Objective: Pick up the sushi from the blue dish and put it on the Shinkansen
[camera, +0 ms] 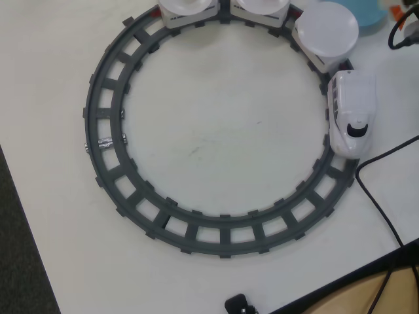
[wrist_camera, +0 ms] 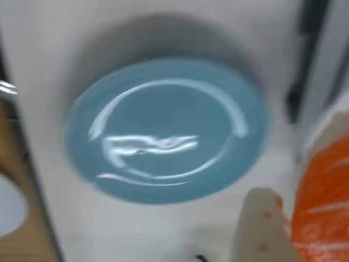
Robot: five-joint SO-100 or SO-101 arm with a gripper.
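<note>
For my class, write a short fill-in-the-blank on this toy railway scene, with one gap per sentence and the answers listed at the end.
1. The grey track on the table forms a closed ____.
2. In the wrist view, the dish is coloured ____.
3. In the wrist view, nothing lies on that dish: it is ____.
4. The white train sits on the ____ side of the track in the overhead view.

Answers: circle; blue; empty; right
</note>
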